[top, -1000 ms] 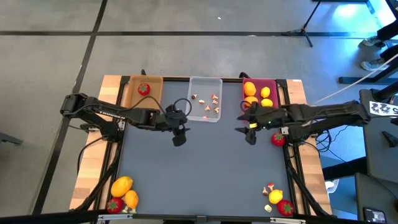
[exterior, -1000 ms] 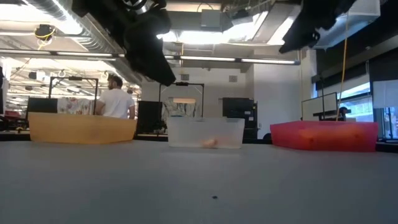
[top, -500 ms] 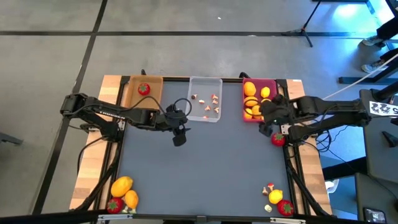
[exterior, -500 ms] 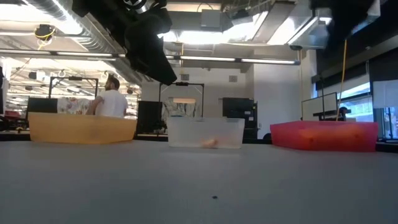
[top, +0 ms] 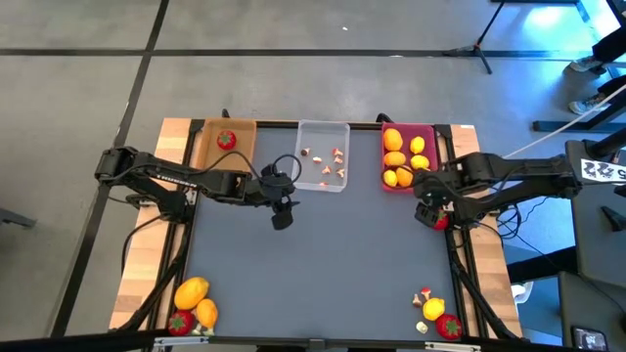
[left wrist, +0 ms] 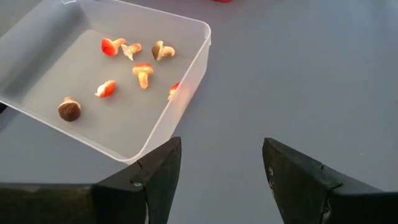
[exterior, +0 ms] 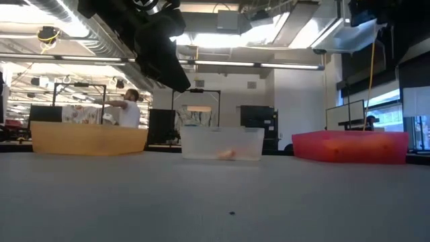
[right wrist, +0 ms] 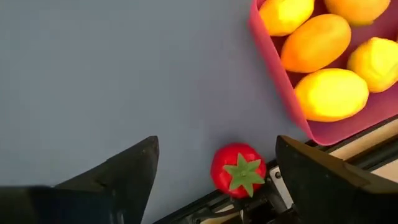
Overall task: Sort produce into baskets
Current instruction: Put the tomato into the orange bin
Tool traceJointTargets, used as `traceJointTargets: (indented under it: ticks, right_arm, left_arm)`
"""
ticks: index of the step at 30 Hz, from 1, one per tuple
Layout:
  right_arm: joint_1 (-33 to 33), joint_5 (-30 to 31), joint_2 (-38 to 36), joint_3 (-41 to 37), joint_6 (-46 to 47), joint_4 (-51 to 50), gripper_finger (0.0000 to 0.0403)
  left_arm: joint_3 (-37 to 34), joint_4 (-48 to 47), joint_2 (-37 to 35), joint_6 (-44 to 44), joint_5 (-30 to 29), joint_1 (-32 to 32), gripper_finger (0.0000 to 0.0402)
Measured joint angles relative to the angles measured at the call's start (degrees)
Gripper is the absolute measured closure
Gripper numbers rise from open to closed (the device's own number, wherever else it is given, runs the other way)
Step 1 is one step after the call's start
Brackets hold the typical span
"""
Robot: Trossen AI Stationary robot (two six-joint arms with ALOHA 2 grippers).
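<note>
My right gripper (top: 428, 198) (right wrist: 214, 149) is open and points down near the table's right edge. A red tomato (right wrist: 238, 169) lies on the table below and between its fingers, untouched. Beside it stands the pink basket (top: 408, 186) with several yellow and orange fruits (right wrist: 329, 93). My left gripper (top: 282, 210) (left wrist: 221, 149) hangs open above the table, just near of the clear basket (left wrist: 186, 81), which holds several mushroom bits (left wrist: 143, 71). The tan basket (top: 207, 156) holds one tomato (top: 226, 140).
Loose produce lies in two piles at the near corners: orange fruits and a tomato at the left (top: 193, 303), mushrooms, a yellow fruit and a tomato at the right (top: 435, 315). The grey table middle (top: 333, 264) is bare. Wooden side rails (top: 469, 147) edge the table.
My right gripper has drawn back from in front of the pink basket toward the table's right edge and has tipped from slanting forward to pointing down, so it now stands over the tomato there.
</note>
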Motion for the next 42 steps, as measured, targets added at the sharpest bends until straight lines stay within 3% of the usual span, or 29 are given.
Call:
traceJointTargets:
  ticks: [6,15,23,31,42]
  right_arm:
    - [-0.02,2.04,1.07,-4.21,0.18,-1.68,0.0086]
    - [-0.02,-6.78,3.40,-9.61,0.40,-0.29,0.0086]
    - [-0.02,-4.92,5.30,-9.90,0.23,-0.10,0.0086]
    - [-0.02,-4.78,13.60,-9.90,-0.77,-2.95,0.0086]
    - [-0.13,-4.27,25.46,-10.34,-10.37,-3.65,0.0086]
  left_arm:
    - [0.00,-0.18,0.00,0.01,0.00,0.00,0.0180]
    - [0.00,-0.28,0.00,0.03,0.02,0.00,0.0180]
    - [0.00,-0.15,0.00,0.02,0.02,0.00,0.0180]
    - [0.00,-0.11,0.00,0.04,0.02,0.00,0.0180]
    - [0.00,-0.22,0.00,0.04,0.04,0.00,0.0180]
